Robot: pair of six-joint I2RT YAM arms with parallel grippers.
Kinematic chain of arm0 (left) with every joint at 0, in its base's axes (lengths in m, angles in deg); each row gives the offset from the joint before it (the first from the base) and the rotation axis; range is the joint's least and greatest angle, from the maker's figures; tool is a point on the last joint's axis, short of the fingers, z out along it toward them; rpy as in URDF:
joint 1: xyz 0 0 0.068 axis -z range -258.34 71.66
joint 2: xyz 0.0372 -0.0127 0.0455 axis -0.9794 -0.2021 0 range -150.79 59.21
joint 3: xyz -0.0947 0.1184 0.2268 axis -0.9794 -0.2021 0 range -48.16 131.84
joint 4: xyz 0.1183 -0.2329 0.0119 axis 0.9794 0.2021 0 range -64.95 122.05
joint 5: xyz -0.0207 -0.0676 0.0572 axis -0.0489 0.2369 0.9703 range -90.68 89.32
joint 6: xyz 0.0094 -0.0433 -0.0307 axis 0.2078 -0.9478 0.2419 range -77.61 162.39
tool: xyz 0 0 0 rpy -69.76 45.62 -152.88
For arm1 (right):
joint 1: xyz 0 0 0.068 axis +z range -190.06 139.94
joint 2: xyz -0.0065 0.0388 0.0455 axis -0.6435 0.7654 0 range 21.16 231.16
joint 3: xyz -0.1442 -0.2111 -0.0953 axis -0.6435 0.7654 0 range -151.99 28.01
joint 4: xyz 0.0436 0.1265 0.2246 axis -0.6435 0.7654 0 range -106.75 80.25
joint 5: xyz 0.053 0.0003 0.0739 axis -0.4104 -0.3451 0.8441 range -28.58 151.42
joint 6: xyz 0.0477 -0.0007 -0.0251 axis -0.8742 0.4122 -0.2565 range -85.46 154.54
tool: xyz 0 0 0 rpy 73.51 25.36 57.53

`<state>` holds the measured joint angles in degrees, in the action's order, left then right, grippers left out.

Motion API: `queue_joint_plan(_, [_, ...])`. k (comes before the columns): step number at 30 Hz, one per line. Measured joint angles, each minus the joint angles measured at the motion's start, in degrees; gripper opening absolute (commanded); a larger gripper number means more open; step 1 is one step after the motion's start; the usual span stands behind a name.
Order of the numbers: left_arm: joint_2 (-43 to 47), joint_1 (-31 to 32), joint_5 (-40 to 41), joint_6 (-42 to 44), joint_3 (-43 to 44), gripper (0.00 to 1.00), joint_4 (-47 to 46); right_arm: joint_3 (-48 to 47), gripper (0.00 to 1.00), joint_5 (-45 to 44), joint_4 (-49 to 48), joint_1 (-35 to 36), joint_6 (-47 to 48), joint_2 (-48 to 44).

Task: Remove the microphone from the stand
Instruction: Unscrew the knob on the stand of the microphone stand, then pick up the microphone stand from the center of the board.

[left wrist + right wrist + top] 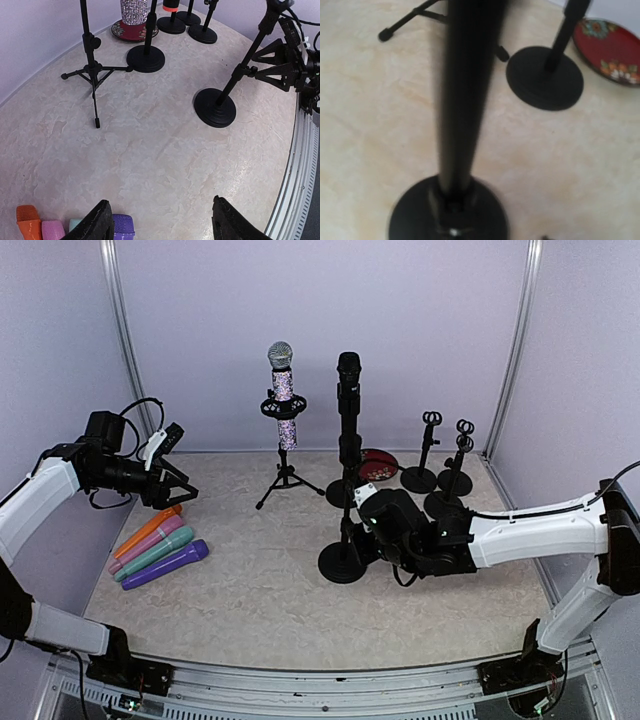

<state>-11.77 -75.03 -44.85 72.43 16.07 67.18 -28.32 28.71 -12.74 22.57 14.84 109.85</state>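
A black microphone (pixel 348 380) stands upright in a clip at the table's middle. Two round bases line up below it, a front one (pixel 343 562) and a rear one (pixel 340 492); I cannot tell which one carries it. My right gripper (pixel 358 508) is at the front stand's pole (pixel 235 82), low above the base, jaws spread on either side of it. In the right wrist view the pole (pixel 457 125) fills the centre, blurred. A sparkly microphone (pixel 283 390) sits on a tripod stand (pixel 285 480). My left gripper (pixel 180 492) is open and empty at the far left.
Several coloured microphones (pixel 160 550) lie on the table under my left gripper; the purple one's head (pixel 122 225) shows beside a finger. Three empty small stands (pixel 440 475) and a red patterned plate (pixel 380 465) are at the back right. Walls close the back and sides.
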Motion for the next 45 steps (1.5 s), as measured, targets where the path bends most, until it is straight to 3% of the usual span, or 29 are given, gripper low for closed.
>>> queue_joint_plan(3, [0.0,0.0,0.02,0.02,0.0,0.65,0.02,0.94,0.66,-0.83,-0.26,0.09,0.33,-0.81])
queue_joint_plan(7, [0.0,0.0,0.02,0.04,0.0,0.65,0.26,4.68,0.68,-0.11,-1.38,0.02,0.15,-6.38])
queue_joint_plan(13, [0.0,0.0,-0.04,0.04,0.0,0.65,0.37,10.23,0.68,9.86,-6.71,-4.7,-3.96,-19.04])
queue_joint_plan(18, [0.0,0.0,-0.2,0.02,0.0,0.65,0.37,13.55,0.75,18.21,-9.92,-10.01,-8.83,-24.39])
queue_joint_plan(23, [0.0,0.24,-0.42,-0.02,0.0,0.65,0.35,11.67,0.92,22.25,-9.79,-10.95,-8.61,-21.59])
queue_joint_plan(28, [0.0,0.37,-0.44,-0.02,0.0,0.66,0.37,7.02,0.94,22.56,-9.46,-10.43,-4.48,-13.4])
queue_joint_plan(35, [0.0,0.37,-0.42,0.02,0.0,0.65,0.5,1.99,0.85,16.9,-8.22,-7.26,2.21,-1.97])
queue_joint_plan(41, [0.0,0.37,-0.42,0.15,0.02,0.65,1.2,-1.95,0.59,8.61,-9.97,-5.62,5.66,5.35])
queue_joint_plan(45, [0.04,0.37,-0.37,0.46,0.15,0.66,1.84,-3.72,0.49,3.54,-11.28,-5.46,6.32,8.31])
